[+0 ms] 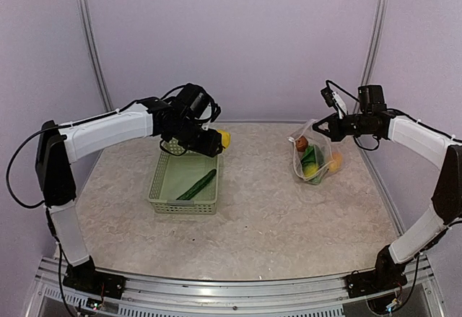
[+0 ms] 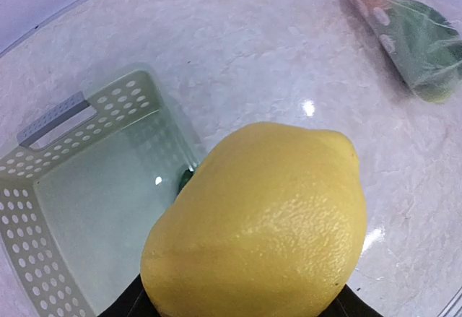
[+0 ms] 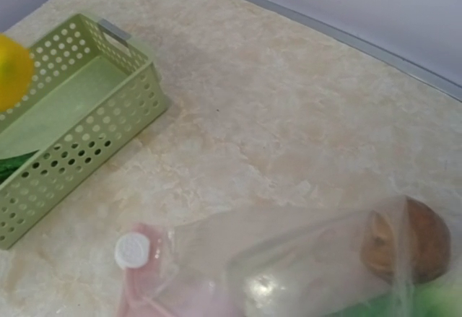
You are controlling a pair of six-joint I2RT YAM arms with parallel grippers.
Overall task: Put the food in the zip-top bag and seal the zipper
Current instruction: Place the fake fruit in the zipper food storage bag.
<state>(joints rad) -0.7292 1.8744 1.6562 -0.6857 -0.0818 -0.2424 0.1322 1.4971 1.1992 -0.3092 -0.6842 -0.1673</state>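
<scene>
A yellow lemon fills the left wrist view, with my left gripper shut on it. It hangs over the right rim of the pale green basket. A long green cucumber piece lies inside the basket. On the right, my right gripper is shut on the top edge of the clear zip-top bag and holds it upright. A brown piece, green pieces and an orange piece sit in the bag. A white round tab shows at the bag's mouth edge; the zipper strip itself is blurred.
The marbled table has a raised metal rim along its back and purple walls behind. The basket stands left of centre, about a basket's width from the bag.
</scene>
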